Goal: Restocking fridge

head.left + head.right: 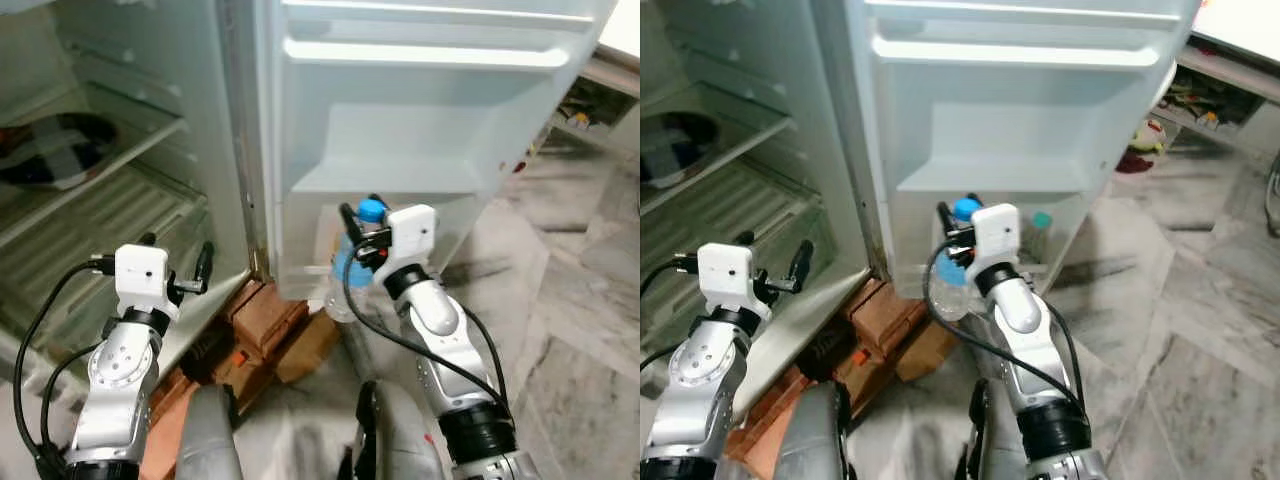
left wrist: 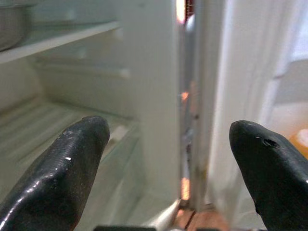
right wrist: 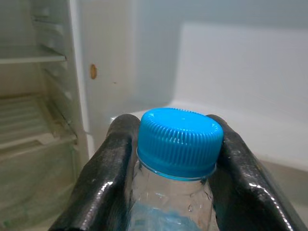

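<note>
The water bottle (image 3: 175, 159) stands upright, with its long axis vertical and its blue cap (image 1: 371, 210) pointing up. It is a clear plastic bottle with some water inside, and a blue label can be seen lower on the body. The right gripper (image 3: 175, 168) holds it by the neck: the two black fingers (image 3: 103, 173) are closed on both sides just under the cap, and they touch the plastic. The bottle hangs in front of the lowest part of the open fridge door (image 1: 1040, 110), near the bottom door shelf (image 1: 1035, 262), and its base is a little above the floor level of the fridge. If the base already rests on something, I cannot tell. In this bottom door shelf another small bottle with a green cap (image 1: 1041, 222) stands upright, beside the right gripper. The upper door shelves (image 1: 430, 50) look bare and white. The left gripper (image 1: 178, 262) is raised in front of the fridge compartment (image 1: 90, 200), with its fingers (image 2: 77, 159) wide apart and nothing between them. Inside the compartment, on an upper glass shelf, a dark patterned thing (image 1: 55, 148) lies, but I cannot tell what it is. In the left wrist view a metal pot (image 2: 12, 24) is seen on a shelf there. Under the fridge there are some reddish bricks (image 1: 265, 315), and the floor (image 1: 580, 300) is grey marble.
</note>
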Available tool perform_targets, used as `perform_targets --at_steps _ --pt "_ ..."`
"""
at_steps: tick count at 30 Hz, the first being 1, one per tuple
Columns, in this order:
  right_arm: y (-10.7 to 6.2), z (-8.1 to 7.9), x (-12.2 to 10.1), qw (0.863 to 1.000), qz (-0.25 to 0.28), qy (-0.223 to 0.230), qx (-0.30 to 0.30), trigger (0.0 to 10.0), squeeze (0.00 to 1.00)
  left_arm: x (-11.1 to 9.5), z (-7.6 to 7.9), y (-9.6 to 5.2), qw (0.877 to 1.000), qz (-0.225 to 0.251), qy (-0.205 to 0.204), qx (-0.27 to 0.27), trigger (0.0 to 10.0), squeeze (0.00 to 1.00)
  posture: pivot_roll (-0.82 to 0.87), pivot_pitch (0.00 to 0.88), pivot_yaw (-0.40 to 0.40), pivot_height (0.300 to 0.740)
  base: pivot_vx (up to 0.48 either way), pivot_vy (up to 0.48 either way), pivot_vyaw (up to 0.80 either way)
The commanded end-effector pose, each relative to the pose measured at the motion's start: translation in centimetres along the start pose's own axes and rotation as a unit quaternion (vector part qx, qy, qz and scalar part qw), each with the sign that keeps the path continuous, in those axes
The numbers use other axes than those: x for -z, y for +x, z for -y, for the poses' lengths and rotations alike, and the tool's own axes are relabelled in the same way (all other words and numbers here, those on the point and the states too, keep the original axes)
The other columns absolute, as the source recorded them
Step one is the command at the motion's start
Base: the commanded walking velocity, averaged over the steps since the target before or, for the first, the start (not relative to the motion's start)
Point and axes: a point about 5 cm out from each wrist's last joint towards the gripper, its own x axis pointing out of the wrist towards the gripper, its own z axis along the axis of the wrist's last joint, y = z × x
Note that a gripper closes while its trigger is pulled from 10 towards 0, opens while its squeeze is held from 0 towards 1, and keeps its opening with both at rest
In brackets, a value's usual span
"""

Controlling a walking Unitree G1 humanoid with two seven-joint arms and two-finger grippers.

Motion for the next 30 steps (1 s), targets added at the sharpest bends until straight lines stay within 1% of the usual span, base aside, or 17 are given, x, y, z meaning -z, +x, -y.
perform_targets --at_steps 1,9,14,17,18,20,21,25,27,30 --pt "-0.1 1.1 -0.9 1.000 0.019 -0.012 0.014 10.0 0.00 -0.1 0.7 0.2 1.000 0.004 -0.002 0.013 10.0 0.00 0.08 0.098 -0.057 0.577 0.274 0.000 0.00" --pt "-0.1 1.1 -0.9 1.000 0.020 -0.012 0.011 10.0 0.00 -0.1 0.7 0.2 1.000 0.003 -0.003 0.012 10.0 0.00 0.08 0.096 -0.057 0.577 0.284 0.000 0.00" --pt "-0.1 0.9 -0.7 1.000 0.017 -0.011 0.003 10.0 0.00 0.0 0.6 0.2 1.000 -0.002 -0.001 0.004 10.0 0.00 0.09 0.099 -0.058 0.577 0.000 0.000 0.00" --pt "-0.3 0.5 -0.5 1.000 0.010 -0.002 -0.008 10.0 0.00 0.1 0.5 0.0 1.000 -0.002 0.000 0.001 10.0 0.00 0.09 0.104 -0.059 0.577 0.000 0.000 0.00" --pt "-0.4 -0.1 -0.3 1.000 0.007 0.006 -0.024 10.0 0.00 0.1 0.3 -0.3 1.000 -0.005 0.001 -0.002 10.0 0.00 0.09 0.116 -0.056 0.577 0.000 0.000 0.00" --pt "-0.3 -0.6 -0.2 0.999 0.004 0.007 -0.038 10.0 0.00 0.1 0.1 -0.6 1.000 -0.008 0.001 -0.003 10.0 0.00 0.09 0.125 -0.052 0.577 0.000 0.000 0.00" --pt "-0.2 -1.0 -0.2 0.999 0.006 0.006 -0.049 10.0 0.00 0.3 0.0 -0.9 1.000 -0.013 0.003 -0.001 10.0 0.00 0.10 0.133 -0.053 0.568 0.000 0.000 0.00" --pt "0.3 -1.4 -0.3 0.998 0.010 0.006 -0.062 10.0 0.00 0.3 -0.3 -1.5 1.000 -0.018 0.008 -0.003 10.0 0.00 0.12 0.159 -0.053 0.543 0.000 0.000 0.00" --pt "0.9 -1.7 -0.3 0.996 0.015 -0.004 -0.082 10.0 0.00 0.1 -0.6 -1.9 1.000 -0.021 0.010 -0.008 10.0 0.00 0.14 0.190 -0.044 0.543 0.000 0.000 0.00" --pt "1.4 -1.8 -0.3 0.995 0.019 -0.025 -0.095 10.0 0.00 0.0 -0.8 -2.5 1.000 -0.025 0.015 -0.008 10.0 0.00 0.16 0.216 -0.038 0.543 0.000 0.000 0.00"
